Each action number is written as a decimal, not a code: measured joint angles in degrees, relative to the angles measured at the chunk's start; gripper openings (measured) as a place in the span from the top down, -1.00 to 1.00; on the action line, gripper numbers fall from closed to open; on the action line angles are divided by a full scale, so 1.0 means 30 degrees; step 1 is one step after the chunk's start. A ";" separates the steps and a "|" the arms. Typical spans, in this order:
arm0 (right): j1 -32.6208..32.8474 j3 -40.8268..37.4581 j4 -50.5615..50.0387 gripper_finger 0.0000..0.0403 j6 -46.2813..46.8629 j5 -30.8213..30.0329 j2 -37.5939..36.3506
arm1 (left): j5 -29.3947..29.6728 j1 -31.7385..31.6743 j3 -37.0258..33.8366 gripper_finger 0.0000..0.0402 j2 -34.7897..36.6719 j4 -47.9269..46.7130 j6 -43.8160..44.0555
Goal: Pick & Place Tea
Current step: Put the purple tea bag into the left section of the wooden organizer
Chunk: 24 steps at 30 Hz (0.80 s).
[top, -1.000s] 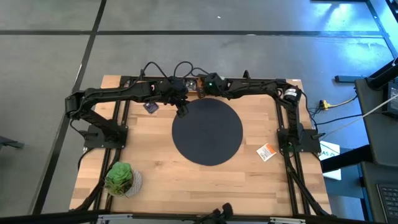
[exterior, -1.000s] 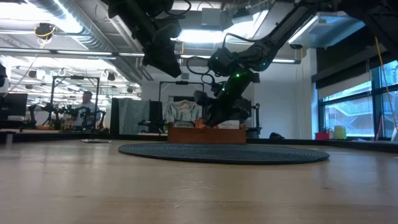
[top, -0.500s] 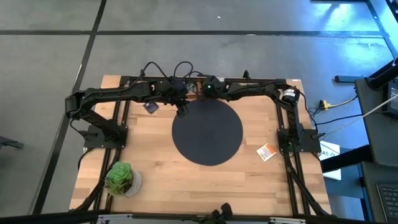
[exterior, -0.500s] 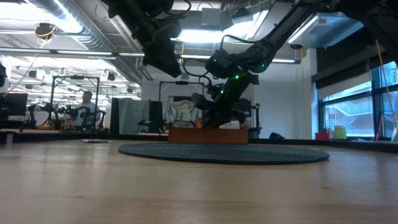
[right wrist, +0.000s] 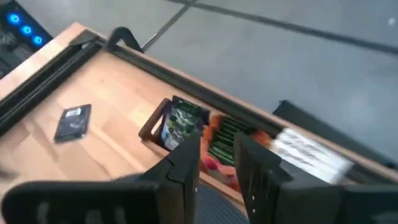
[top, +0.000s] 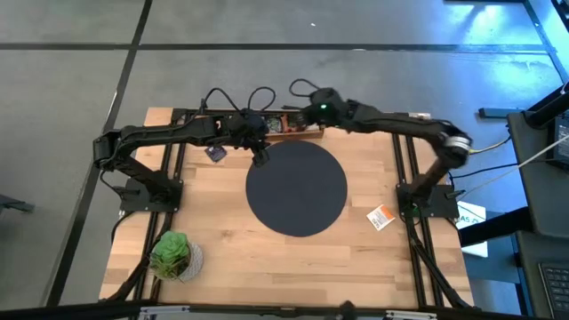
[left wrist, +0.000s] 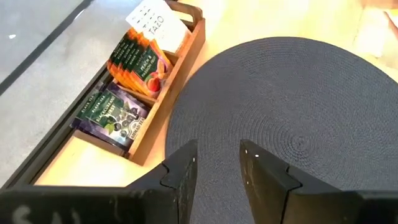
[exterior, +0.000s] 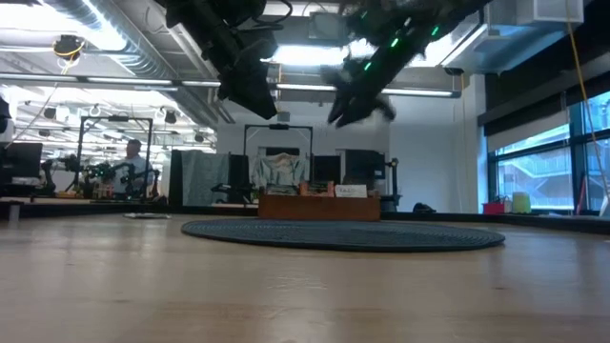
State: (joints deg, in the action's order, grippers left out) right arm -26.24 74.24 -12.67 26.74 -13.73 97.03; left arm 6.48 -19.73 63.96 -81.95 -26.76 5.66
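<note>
1. Hovering empty over the black mat [top: 296, 188], left end effector [left wrist: 217, 163], fingers apart.
2. Hanging above the wooden tray [left wrist: 177, 74], right end effector [right wrist: 217, 163], fingers apart, holding nothing.
3. Remaining: tea packets [left wrist: 127, 81] sitting below it in the tray, none yet lying on the mat.

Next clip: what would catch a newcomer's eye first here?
The big round black woven mat at the table's centre, bare. Behind it, a narrow wooden tray of orange and purple tea packets along the far edge, with both dark grippers, left and right, empty above that area.
</note>
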 joint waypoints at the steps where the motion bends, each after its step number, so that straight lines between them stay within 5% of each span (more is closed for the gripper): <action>1: 0.0061 -0.0015 -0.0761 0.50 -0.0373 -0.0041 -0.0742 | 0.0000 0.0000 0.0000 0.42 0.0000 -0.0029 0.0039; 7: 0.0457 0.0017 -0.6309 0.50 -0.3010 -0.1568 -0.4819 | 0.0220 -0.0056 0.0000 0.43 0.0000 -0.3225 0.1276; 12: 0.0831 -0.0008 -0.7373 0.50 -0.1378 -0.1560 -0.5737 | 0.0888 -0.0764 -0.0593 0.43 0.0389 -0.7410 0.3912; 17: 0.1342 -0.0008 -0.7390 0.50 -0.1022 -0.1554 -0.5106 | -0.0194 -0.1762 -0.5167 0.43 0.2543 -0.4353 0.6296; 24: 0.1757 -0.0008 -0.6019 0.50 -0.1070 -0.1516 -0.3166 | 0.2805 -0.3462 -0.9449 0.44 0.4597 -0.0912 0.8364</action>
State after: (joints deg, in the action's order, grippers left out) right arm -20.97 74.22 -30.73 23.53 -18.28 87.53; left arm 14.89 -30.11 35.62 -68.16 -29.50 30.76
